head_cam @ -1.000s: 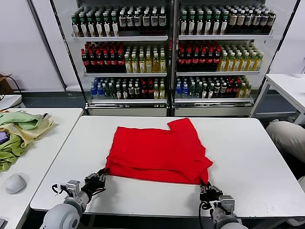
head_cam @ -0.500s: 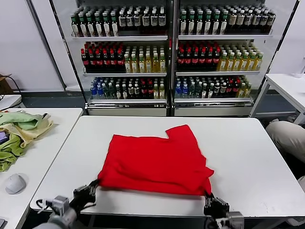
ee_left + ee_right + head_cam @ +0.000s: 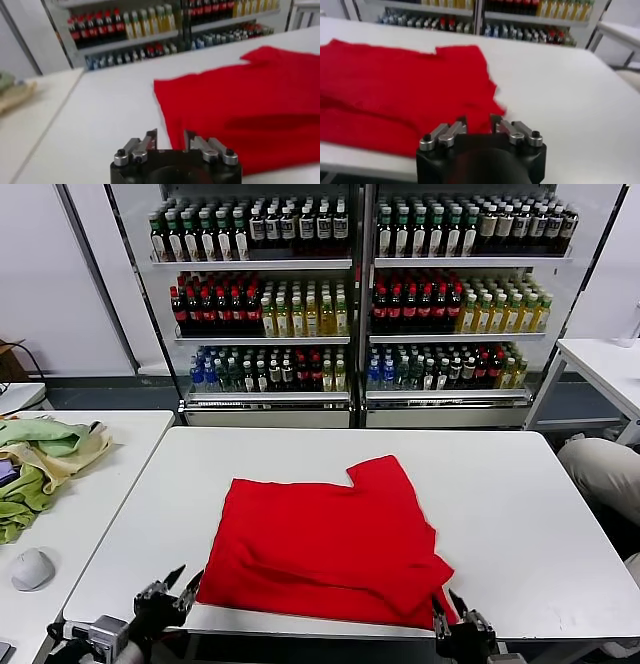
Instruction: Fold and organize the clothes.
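The red T-shirt (image 3: 325, 542) lies folded on the white worktop (image 3: 520, 514), and everything else is placed here by it. Its near hem runs right along the worktop's front edge, its far edge lies past the middle of the surface, and one sleeve (image 3: 388, 481) sticks out at the far right corner. Bare worktop spreads wide beyond the shirt's far edge, and on both of its sides, more on the right than on the left. The left gripper (image 3: 172, 594) sits just off the shirt's near left corner, at the worktop's front edge; its fingers (image 3: 147, 140) stand spread apart with nothing between them, and in the left wrist view the shirt's left edge (image 3: 170, 122) runs away just past them. The right gripper (image 3: 449, 616) hangs at the shirt's near right corner, low over the front edge. Its fingers (image 3: 496, 123) are also parted and hold no cloth, though the red fabric lies directly beyond their tips. The shirt (image 3: 395, 107) shows a soft crease across its width in the right wrist view. Left of the shirt, across a gap, a second table (image 3: 75, 514) carries pale green and yellow cloths (image 3: 40, 459) and a grey mouse (image 3: 32, 568). Behind the shirt, past the worktop's far edge, shelves of bottles (image 3: 355, 304) fill the wall.
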Available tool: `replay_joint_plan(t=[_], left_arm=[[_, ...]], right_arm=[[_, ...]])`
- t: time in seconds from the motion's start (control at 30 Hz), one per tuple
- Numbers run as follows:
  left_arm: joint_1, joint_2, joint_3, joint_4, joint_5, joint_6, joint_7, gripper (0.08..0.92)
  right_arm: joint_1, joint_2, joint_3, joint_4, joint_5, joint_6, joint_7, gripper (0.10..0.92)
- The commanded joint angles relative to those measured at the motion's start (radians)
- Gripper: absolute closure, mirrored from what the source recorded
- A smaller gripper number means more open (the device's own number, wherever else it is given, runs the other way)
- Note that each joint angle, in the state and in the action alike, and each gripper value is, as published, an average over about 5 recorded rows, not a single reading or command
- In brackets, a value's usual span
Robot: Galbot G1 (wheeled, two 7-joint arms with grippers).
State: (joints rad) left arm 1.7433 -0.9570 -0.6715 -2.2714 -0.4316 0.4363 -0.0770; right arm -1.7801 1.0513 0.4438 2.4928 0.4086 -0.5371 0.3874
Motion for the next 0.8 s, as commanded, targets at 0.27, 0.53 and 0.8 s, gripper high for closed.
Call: replay_joint_plan(t=[0.27,0.53,0.8], left_arm=[[-0.599,0.061,0.182,0.461,-0.149,-0.018,0.106,0.239],[-0.859,0.050,0.346,0.728,-0.165,-0.018,0.208,0.178],[-1.010,0.028,0.445,0.931,-0.141,-0.049,0.256,0.177]], right_arm=[[0.870,0.033,-0.238,-0.548,0.228,-0.043,0.024,0.231],[1.186,0.196,-0.363,-0.962,0.170,-0.041,-0.027,0.203],[1.344,0.321,-0.355,-1.275,0.132,-0.031,-0.048,0.203]])
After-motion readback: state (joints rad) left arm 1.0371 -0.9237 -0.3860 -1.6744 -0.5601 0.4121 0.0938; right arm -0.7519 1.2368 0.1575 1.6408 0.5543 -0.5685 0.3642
